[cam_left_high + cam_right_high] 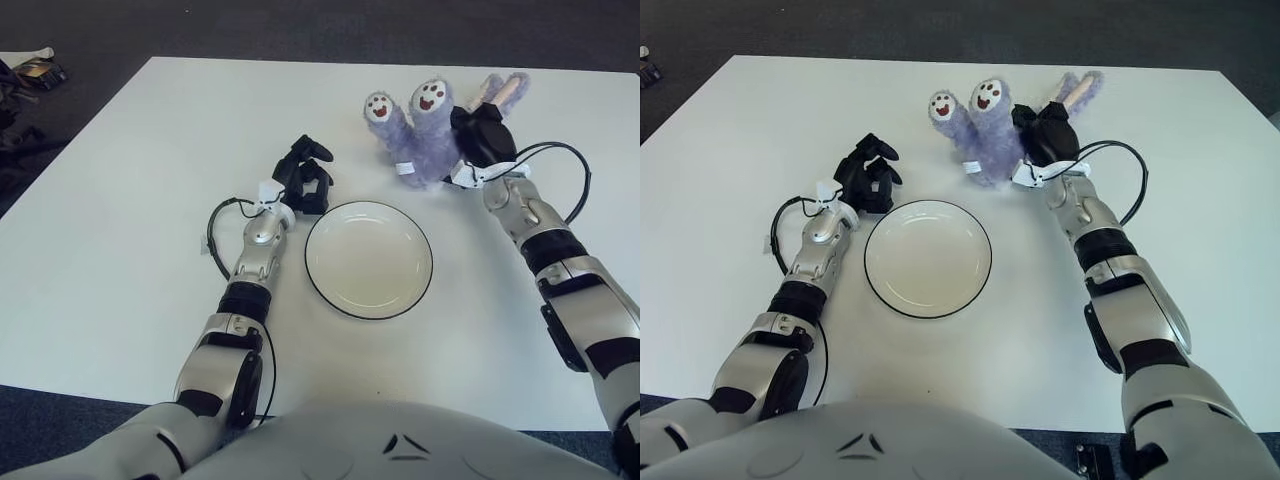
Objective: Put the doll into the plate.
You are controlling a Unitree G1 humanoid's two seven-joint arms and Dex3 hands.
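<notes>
Big white table point(120, 250) fills most of the frame. The empty plate point(369, 259) sits dead center. Purple doll point(415, 135) is in the upper right, above the plate and not in it, with the right hand point(482, 138) clamped on its side. Left hand point(305, 175) sits curled and empty just upper left of the plate.

On the white table point(120, 260) we count one purple doll point(418, 135) at far right, with two paw prints on its raised feet, and one empty white plate point(369, 259) with a dark rim, nearer and to its left. We count two robot hands: the left hand point(305, 177) left of the plate, the right hand point(482, 137) against the doll.
</notes>
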